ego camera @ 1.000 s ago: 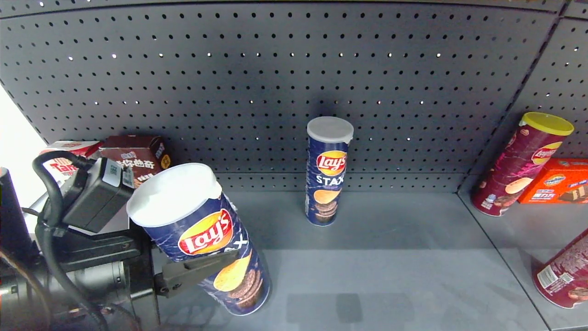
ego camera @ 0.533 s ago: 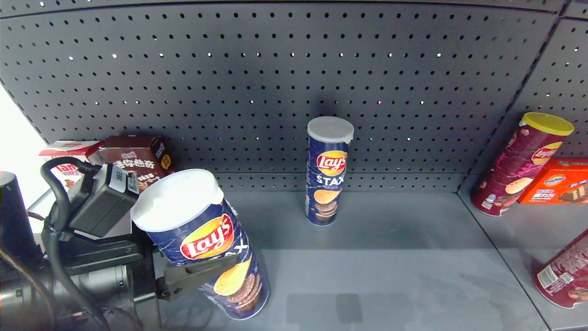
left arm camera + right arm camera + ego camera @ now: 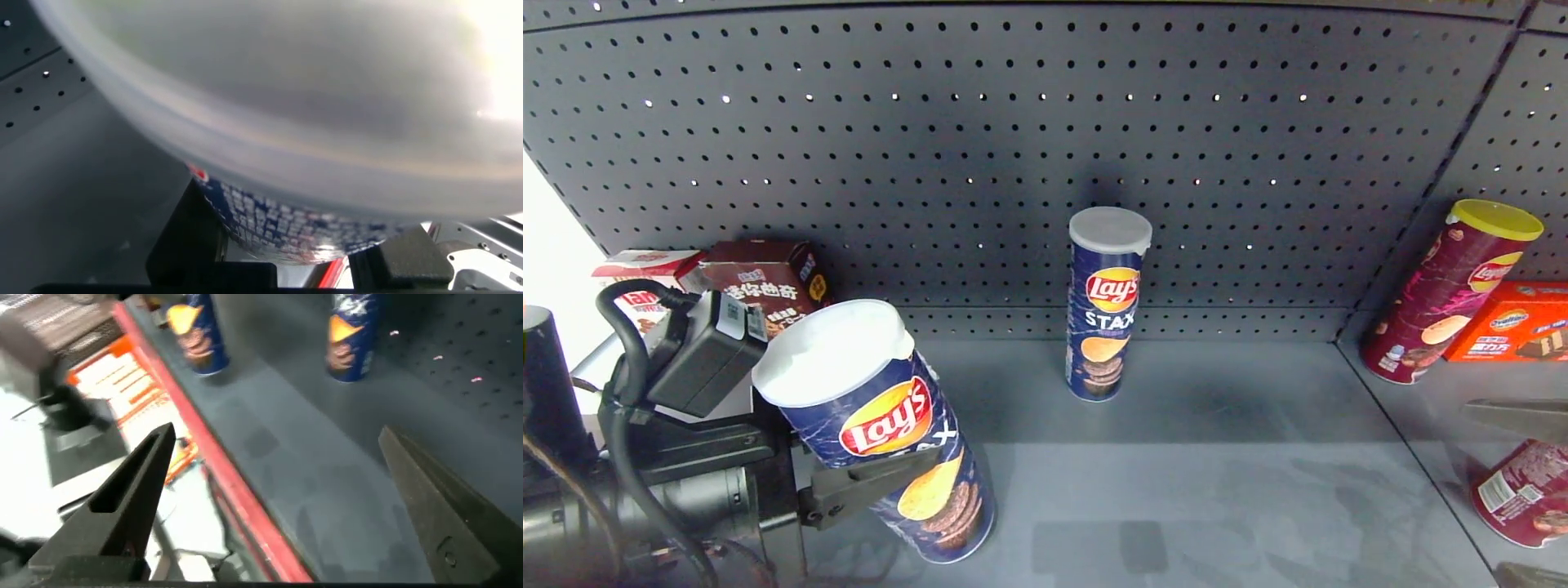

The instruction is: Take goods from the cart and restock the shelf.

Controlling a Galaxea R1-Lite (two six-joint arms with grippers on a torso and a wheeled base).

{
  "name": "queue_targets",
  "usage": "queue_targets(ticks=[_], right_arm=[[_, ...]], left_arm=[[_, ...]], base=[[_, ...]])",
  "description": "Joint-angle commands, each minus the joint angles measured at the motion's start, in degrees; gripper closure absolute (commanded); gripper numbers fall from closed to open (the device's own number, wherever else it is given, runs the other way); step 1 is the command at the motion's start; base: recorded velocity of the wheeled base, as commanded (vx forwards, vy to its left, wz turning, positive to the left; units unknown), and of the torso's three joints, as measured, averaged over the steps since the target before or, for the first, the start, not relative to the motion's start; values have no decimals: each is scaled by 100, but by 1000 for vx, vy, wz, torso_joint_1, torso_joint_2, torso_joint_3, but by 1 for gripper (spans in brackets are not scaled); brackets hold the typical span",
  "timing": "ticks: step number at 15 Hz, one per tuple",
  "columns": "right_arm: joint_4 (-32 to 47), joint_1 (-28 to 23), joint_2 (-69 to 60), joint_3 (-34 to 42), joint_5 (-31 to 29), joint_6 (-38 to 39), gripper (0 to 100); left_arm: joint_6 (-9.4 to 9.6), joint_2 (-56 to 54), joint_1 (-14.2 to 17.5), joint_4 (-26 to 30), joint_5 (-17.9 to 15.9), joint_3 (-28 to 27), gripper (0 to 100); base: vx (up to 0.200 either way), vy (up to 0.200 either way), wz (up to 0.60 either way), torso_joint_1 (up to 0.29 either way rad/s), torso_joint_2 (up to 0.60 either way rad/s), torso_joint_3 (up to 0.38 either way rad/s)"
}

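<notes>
Head view: left jaws clamp tilted blue can [image 3: 876, 412], apparently touching shelf [image 3: 1217, 490]; right jaws gape.

held can [image 3: 886, 420]: dark blue chip tube with a white lid, tilting with its lid leaning left, base hanging low at the front left of the shelf [image 3: 1217, 490], sitting clamped in the left gripper [image 3: 890, 474].
second can [image 3: 1104, 306]: matching tube, standing upright at the pegboard back, well apart.
</notes>
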Motion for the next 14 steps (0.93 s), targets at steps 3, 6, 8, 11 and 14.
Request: queue_targets(ticks=[3, 6, 8, 11, 14], right_arm=[[-89, 333, 611, -259, -633, -2, 0], [-81, 790, 945, -435, -1205, -2, 0], [-107, 1106, 1252, -444, -1337, -2, 0], [-239, 1291, 1463, -453, -1337, 7, 0], [-810, 1177, 1912, -470, -1293, 192, 0]], left_arm=[[3, 67, 1, -10, -10, -19, 100], [3, 102, 1, -10, -10, -19, 100], [3, 146, 1, -10, -10, -80, 100], [3, 154, 1, -10, -1, -124, 100], [-6, 163, 10, -10, -1, -168, 100]], base=[[0, 0, 0, 0, 0, 0], [0, 0, 0, 0, 0, 0], [0, 0, 0, 0, 0, 0], [0, 0, 0, 0, 0, 0], [0, 0, 0, 0, 0, 0]])
